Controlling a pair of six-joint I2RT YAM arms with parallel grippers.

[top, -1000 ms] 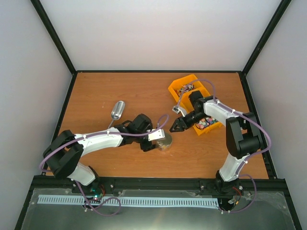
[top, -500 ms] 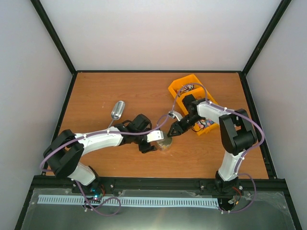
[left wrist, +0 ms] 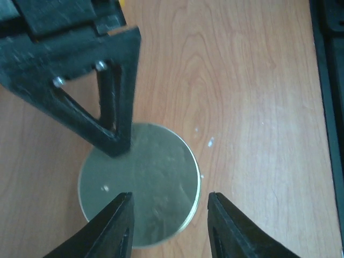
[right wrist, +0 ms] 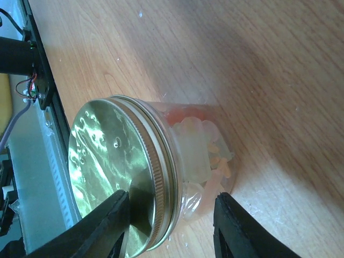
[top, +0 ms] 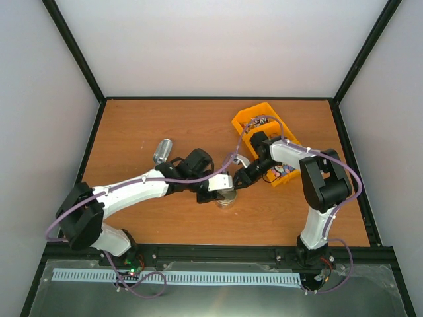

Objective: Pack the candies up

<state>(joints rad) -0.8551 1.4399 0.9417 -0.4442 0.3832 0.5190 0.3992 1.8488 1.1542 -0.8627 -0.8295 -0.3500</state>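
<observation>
A glass jar with a gold lid (top: 227,197) stands on the wooden table between the two arms. Through its glass wall, pale and orange candies (right wrist: 207,153) show below the lid (right wrist: 107,172). My left gripper (left wrist: 170,196) hangs open over the lid (left wrist: 145,183); one finger is above the lid and the other is off its right edge. My right gripper (right wrist: 172,194) is open beside the jar, with one finger by the lid and one by the base. In the top view both the left gripper (top: 223,183) and the right gripper (top: 238,179) crowd the jar.
A yellow bin (top: 246,125) holding more colourful candies (top: 281,170) sits at the back right, under the right arm. A metal scoop (top: 162,150) lies left of centre, its handle hidden behind the left arm. Black frame rails edge the table.
The left gripper has slid right over the jar lid and its jaws have narrowed. The right gripper has shifted only slightly beside the jar.
</observation>
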